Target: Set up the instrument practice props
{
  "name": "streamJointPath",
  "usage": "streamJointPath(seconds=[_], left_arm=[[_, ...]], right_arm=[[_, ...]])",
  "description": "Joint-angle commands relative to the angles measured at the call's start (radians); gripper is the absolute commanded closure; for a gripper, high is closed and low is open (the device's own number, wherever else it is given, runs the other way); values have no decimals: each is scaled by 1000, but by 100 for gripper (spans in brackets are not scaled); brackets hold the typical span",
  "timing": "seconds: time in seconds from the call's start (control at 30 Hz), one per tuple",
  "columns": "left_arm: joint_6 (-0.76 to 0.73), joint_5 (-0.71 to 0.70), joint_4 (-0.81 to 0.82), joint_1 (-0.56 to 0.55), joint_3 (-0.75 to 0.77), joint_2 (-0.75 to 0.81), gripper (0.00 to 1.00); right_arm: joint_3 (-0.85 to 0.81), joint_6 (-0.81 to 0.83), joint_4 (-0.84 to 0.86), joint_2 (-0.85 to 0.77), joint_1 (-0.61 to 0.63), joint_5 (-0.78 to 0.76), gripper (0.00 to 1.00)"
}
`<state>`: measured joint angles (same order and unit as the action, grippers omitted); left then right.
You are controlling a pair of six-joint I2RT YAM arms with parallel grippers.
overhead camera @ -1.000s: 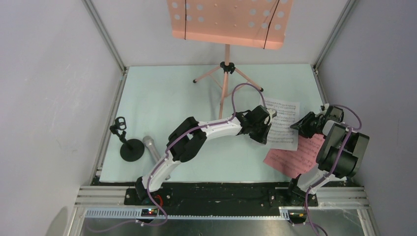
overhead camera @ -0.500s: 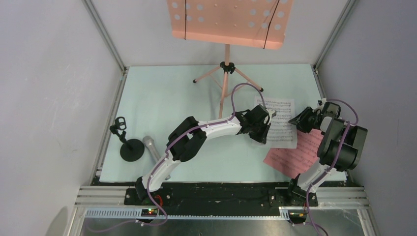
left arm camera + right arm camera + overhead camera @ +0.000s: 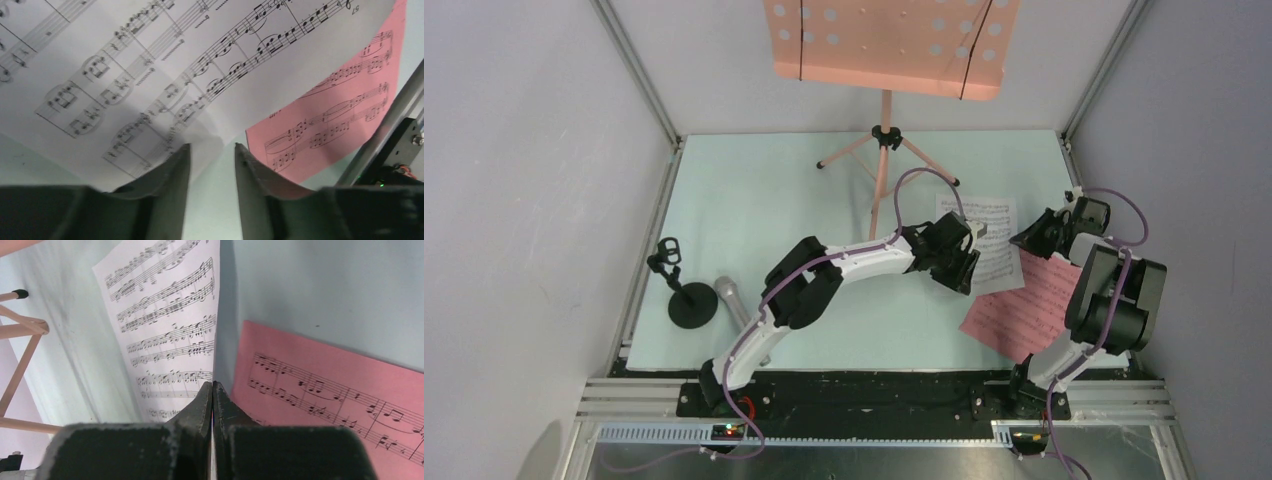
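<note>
Pinching the middle of one long edge of the white sheet-music page (image 3: 170,330), the right hand (image 3: 212,385) has its fingers pressed flat together, and the paper's edge runs straight into the seam between them. That edge looks raised off the surface (image 3: 764,200) and throws a shadow beside it. I'd judge the grip is there to peel the sheet up so it can go to the salmon-pink music stand (image 3: 889,45), which stands well beyond both hands with its perforated desk bare.

The left hand (image 3: 212,147) is across the page from the right one. Its fingers stand apart and clamp nothing, and a curled corner of the white page lies just ahead of its left finger. It seems placed to steady or take the sheet, though that is only my guess. The pink page (image 3: 340,385) lies flat just to the near side of the right hand and partly under the white one, untouched.

Each view adds something. The right wrist view alone shows the closed pinch on the paper. The left wrist view alone shows the gap between the other hand's fingers and the lifted corner. From overhead both grips are hidden under the wrists, but only that view takes in the grey microphone (image 3: 729,293) and the small black mic stand (image 3: 691,305). They sit side by side, far to the left of the left hand and close to its arm's base, and neither has been dealt with yet.
</note>
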<state>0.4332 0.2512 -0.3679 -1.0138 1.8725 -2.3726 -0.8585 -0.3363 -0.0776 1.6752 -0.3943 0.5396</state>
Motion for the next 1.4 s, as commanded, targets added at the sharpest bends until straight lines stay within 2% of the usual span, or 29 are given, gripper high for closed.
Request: streamJointPath(seconds=[0.0, 0.17, 0.37, 0.6, 0.63, 0.7, 0.93, 1.13, 1.2, 1.23, 1.3, 1.37], left_arm=[[-47, -67, -92, 38, -21, 75, 51], [-74, -120, -92, 62, -61, 240, 35], [-46, -109, -93, 130, -134, 470, 25], [-50, -89, -93, 184, -155, 685, 14], [-50, -89, -92, 188, -149, 719, 9], [-56, -85, -93, 204, -135, 767, 2], [-30, -31, -93, 267, -72, 887, 0], [54, 116, -93, 330, 14, 899, 0], [152, 150, -93, 355, 38, 903, 0], [272, 167, -93, 388, 46, 905, 0], [398, 228, -70, 429, 68, 912, 0], [416, 245, -53, 441, 83, 933, 0]], right_arm=[[-9, 13, -11, -144, 29, -72, 100], [-74, 30, -148, -320, 63, -140, 100], [-194, -30, -274, -476, 75, -126, 100], [-274, -108, -324, -672, 106, 79, 100], [-281, -121, -313, -715, 108, 132, 100], [-311, -182, -269, -764, 113, 203, 100], [-448, -314, -88, -863, 123, 395, 100], [-528, -573, 303, -850, 127, 565, 100], [-582, -627, 374, -825, 132, 589, 100], [-593, -641, 407, -810, 138, 600, 100], [-626, -657, 456, -784, 153, 611, 100], [-646, -693, 537, -757, 182, 632, 100]])
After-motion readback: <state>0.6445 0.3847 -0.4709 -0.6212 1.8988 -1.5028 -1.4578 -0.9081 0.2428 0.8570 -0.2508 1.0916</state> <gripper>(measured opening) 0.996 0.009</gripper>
